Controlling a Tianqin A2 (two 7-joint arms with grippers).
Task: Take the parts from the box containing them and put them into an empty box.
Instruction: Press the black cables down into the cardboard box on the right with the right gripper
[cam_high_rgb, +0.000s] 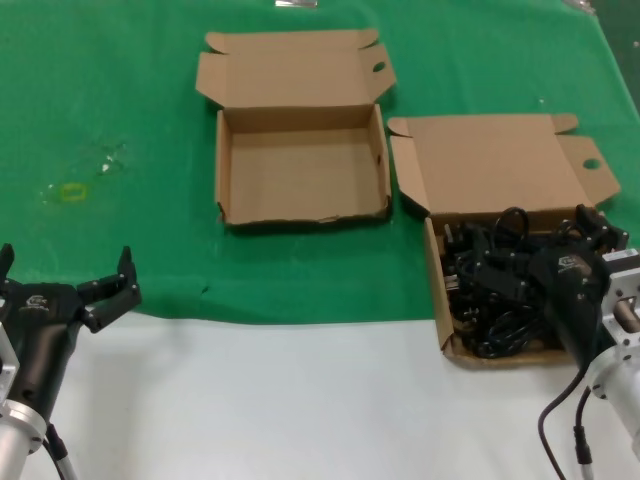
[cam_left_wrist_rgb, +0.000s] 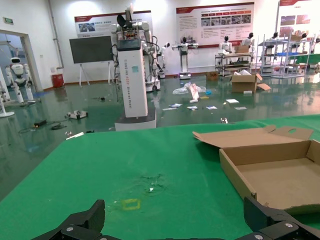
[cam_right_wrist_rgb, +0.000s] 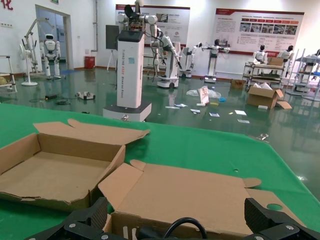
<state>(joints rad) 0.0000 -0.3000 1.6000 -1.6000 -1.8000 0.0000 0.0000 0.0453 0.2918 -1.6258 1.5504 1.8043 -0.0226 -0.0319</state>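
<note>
The box with the parts (cam_high_rgb: 500, 170) lies at the right, lid open, filled with looped black power cords (cam_high_rgb: 490, 300). The empty box (cam_high_rgb: 300, 170) lies open at the centre back. My right gripper (cam_high_rgb: 530, 245) is open, hovering low over the cords in the full box; in the right wrist view a cord loop (cam_right_wrist_rgb: 187, 227) shows between its fingertips (cam_right_wrist_rgb: 262, 215), with the open lid (cam_right_wrist_rgb: 190, 192) beyond and the empty box (cam_right_wrist_rgb: 55, 172) farther off. My left gripper (cam_high_rgb: 68, 270) is open and empty at the near left, over the cloth edge.
A green cloth (cam_high_rgb: 120, 100) covers the far part of the table, white surface (cam_high_rgb: 280, 400) at the front. A yellow mark (cam_high_rgb: 73, 192) and scuffs are on the cloth at left. The left wrist view shows the empty box (cam_left_wrist_rgb: 280, 172) beside its gripper.
</note>
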